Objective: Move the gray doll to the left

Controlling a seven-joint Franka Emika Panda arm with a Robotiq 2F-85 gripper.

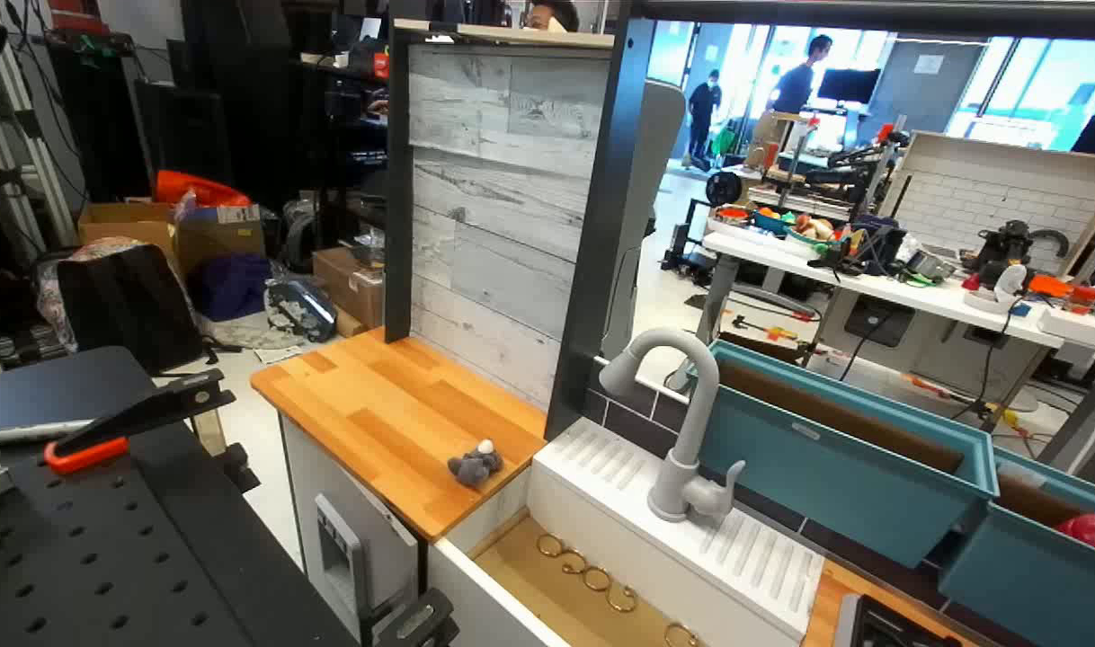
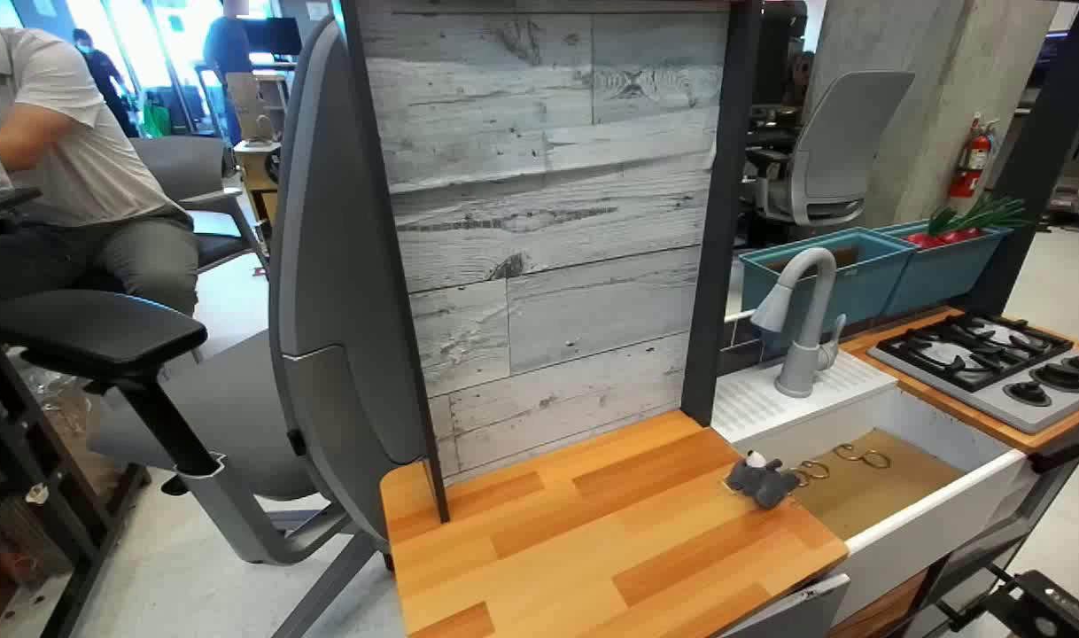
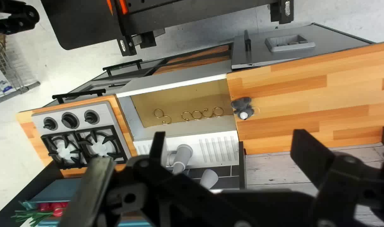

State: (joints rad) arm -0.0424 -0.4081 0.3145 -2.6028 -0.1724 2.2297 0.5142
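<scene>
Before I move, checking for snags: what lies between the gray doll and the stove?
Past the gray doll, the wrist view shows the sink, golden rings inside, then a wooden strip.

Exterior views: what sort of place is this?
Probably a lab, part of it set up as a kitchen: the gray faucet and stovetop suggest the kitchen, the cluttered white table in the background a lab.

The gray doll (image 2: pixel 765 483) is a dark, plush-looking lump with stubby limbs and a white tip. It lies on the wooden counter (image 2: pixel 557 567), close to the edge beside the sink (image 2: pixel 938 498), the tip visible from above; whether that tip is a snout is too small to tell.
</scene>
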